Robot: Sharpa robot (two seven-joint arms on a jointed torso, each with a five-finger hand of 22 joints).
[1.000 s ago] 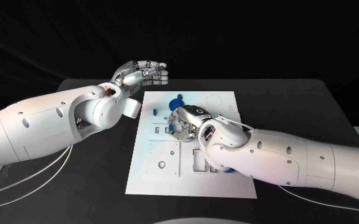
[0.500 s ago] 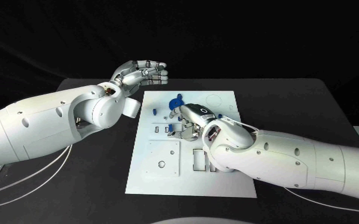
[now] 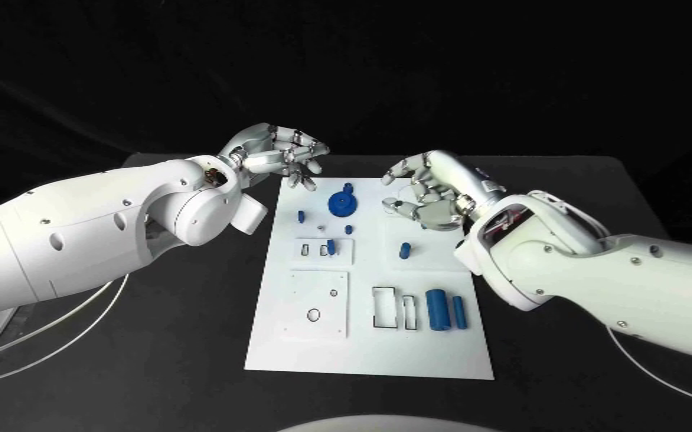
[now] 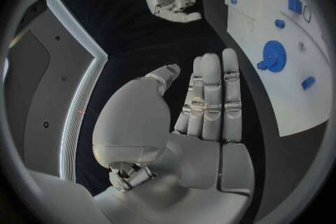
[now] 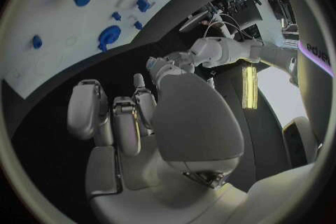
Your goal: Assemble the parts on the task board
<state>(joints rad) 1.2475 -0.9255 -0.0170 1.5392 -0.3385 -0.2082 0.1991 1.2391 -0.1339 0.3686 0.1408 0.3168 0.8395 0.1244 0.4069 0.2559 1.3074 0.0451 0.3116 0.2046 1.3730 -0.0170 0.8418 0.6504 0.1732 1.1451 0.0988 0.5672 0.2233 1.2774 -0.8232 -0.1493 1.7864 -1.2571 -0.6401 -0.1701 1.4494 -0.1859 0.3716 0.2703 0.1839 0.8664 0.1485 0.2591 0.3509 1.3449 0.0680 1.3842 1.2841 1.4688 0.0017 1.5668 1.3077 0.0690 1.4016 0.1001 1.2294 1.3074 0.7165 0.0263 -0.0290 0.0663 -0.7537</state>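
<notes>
PROGRESS: judged partial; blue gear (image 3: 343, 201) seated near task board (image 3: 289, 347) far edge, two blue cylinders (image 3: 446, 309) lying loose near its right edge | LEFT: left hand (image 3: 280, 155) held empty, fingers extended side by side, off far-left corner | RIGHT: right hand (image 3: 430, 192) held empty, fingers loosely curled, above far-right corner, parts untouched

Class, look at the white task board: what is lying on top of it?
On the task board lie small blue parts: a gear, two cylinders and some small pegs. The right robot hand covers part of its far right corner.
</notes>
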